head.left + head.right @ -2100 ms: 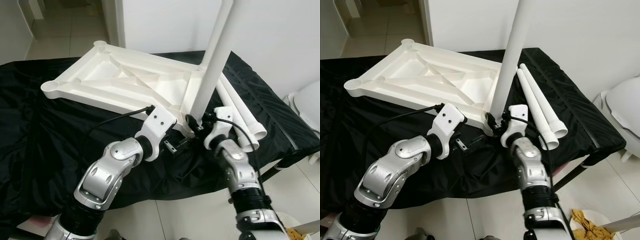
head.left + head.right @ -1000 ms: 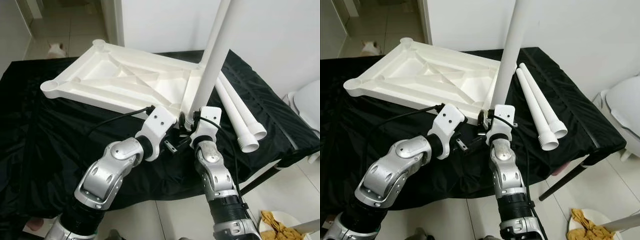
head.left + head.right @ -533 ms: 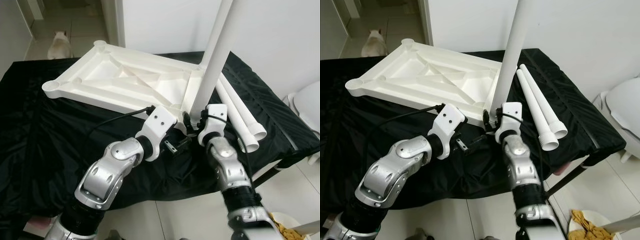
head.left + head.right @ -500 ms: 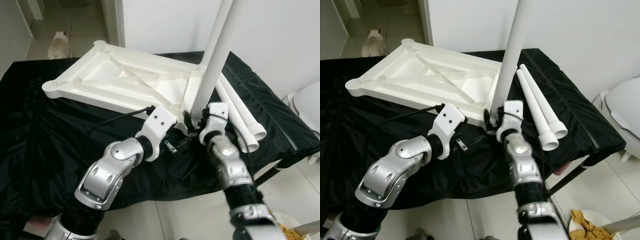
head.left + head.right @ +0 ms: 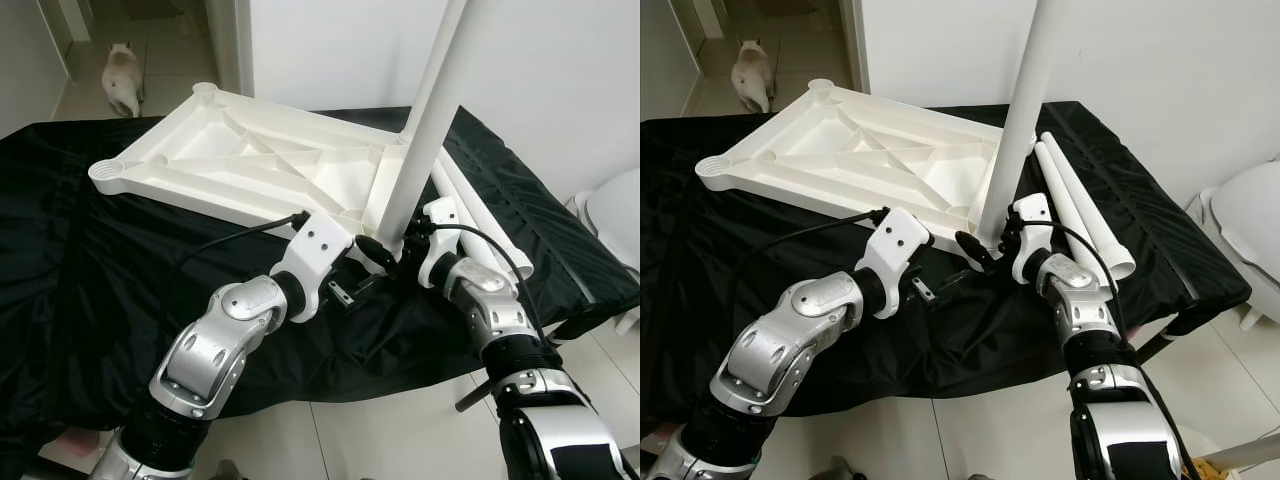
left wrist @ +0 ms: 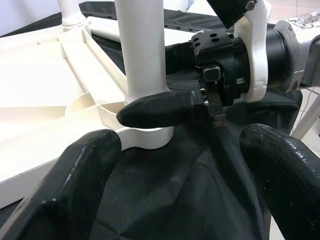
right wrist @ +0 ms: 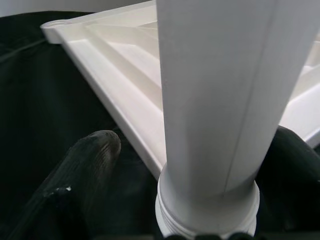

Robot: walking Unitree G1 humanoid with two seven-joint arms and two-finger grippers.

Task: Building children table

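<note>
A white plastic tabletop (image 5: 250,170) lies upside down on a table draped in black cloth (image 5: 110,290). One white leg (image 5: 420,120) stands upright in the tabletop's near right corner socket. My right gripper (image 5: 385,245) reaches in from the right and straddles the base of that leg. In the right wrist view the leg (image 7: 220,100) stands between the fingers, with a gap to one finger (image 7: 90,155); the gripper looks open. My left gripper (image 6: 180,145) hovers open over the cloth just in front of the same corner, holding nothing.
Two spare white legs (image 5: 1080,205) lie side by side on the cloth right of the tabletop. A white rounded object (image 5: 612,215) stands off the table's right end. A small pale animal (image 5: 122,78) is on the tiled floor beyond. A white wall is behind.
My right forearm has swung out to the right around the upright leg while its fingers stay at the leg's base. The left arm is unmoved. The animal has walked farther off.
</note>
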